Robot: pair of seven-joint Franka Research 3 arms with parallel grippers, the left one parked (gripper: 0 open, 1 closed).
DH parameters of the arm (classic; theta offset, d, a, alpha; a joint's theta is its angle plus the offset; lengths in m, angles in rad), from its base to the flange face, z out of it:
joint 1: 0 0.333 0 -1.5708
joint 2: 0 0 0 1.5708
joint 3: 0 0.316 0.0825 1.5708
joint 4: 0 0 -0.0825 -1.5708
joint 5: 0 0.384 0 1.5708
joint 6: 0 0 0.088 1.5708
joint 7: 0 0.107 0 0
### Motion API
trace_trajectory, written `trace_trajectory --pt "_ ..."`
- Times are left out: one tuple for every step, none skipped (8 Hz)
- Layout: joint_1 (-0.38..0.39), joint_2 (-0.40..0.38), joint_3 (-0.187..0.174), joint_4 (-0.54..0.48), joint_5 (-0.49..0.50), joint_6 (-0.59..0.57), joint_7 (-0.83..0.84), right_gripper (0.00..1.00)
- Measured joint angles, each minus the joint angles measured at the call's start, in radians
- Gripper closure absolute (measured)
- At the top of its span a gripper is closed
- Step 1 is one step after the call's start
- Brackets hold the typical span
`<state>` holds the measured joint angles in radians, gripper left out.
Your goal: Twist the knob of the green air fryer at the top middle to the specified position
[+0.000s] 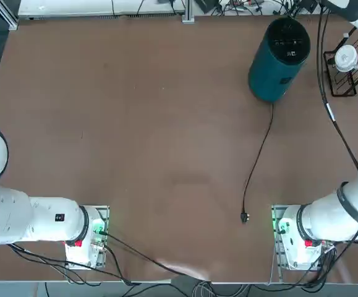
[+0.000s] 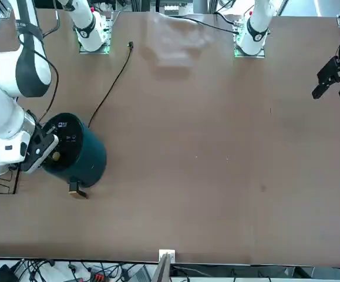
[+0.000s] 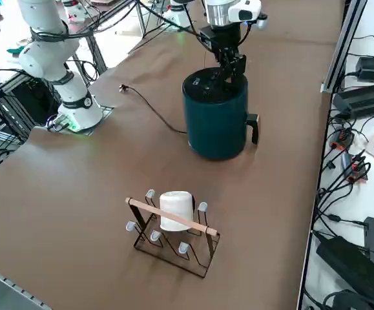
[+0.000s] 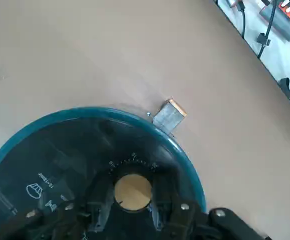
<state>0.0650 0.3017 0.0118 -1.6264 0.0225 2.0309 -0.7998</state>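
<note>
The right gripper [image 4: 133, 212] straddles the yellow-gold knob [image 4: 132, 191] atop the green air fryer [image 3: 217, 123], 2 fingers clenched on it for twisting.

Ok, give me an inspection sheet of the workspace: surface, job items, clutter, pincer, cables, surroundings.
Surface: brown table, mostly bare.
Job items: green air fryer upright at the far edge; gold knob on its black top.
Clutter: wire rack holding a white round item, beside the fryer.
Pincer: right pincer over the fryer top, fingers either side of the knob; contact unclear.
Cables: black cord trails from the fryer, its plug loose on the table.
Surroundings: cables and power bricks off the table edge.
</note>
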Motion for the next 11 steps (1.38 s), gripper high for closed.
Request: trace_trajectory --pt "-0.001 0.004 -0.003 -0.001 0.0 -0.01 0.0 0.37" --pt "-0.002 0.009 -0.005 -0.001 0.0 -0.012 -0.001 0.2" --pt "-0.003 0.011 -0.005 -0.001 0.0 -0.014 -0.002 0.03" --pt "-0.003 0.011 -0.005 -0.001 0.0 -0.015 -0.003 0.0" --pt "-0.002 0.011 -0.004 -0.001 0.0 -0.015 -0.003 0.0" --pt "-0.002 0.009 -0.004 0.0 0.0 -0.016 -0.003 0.0" --pt "-0.002 -0.001 -0.004 0.004 0.0 -0.032 0.013 0.0" --pt "-0.001 -0.018 -0.004 0.013 0.0 -0.068 0.062 0.0" --pt "0.0 -0.046 -0.004 0.021 0.0 -0.106 0.144 0.0" --pt "-0.001 -0.08 -0.004 0.025 0.0 -0.138 0.255 0.0" --pt "-0.002 -0.115 -0.006 0.029 -0.001 -0.174 0.381 0.0"
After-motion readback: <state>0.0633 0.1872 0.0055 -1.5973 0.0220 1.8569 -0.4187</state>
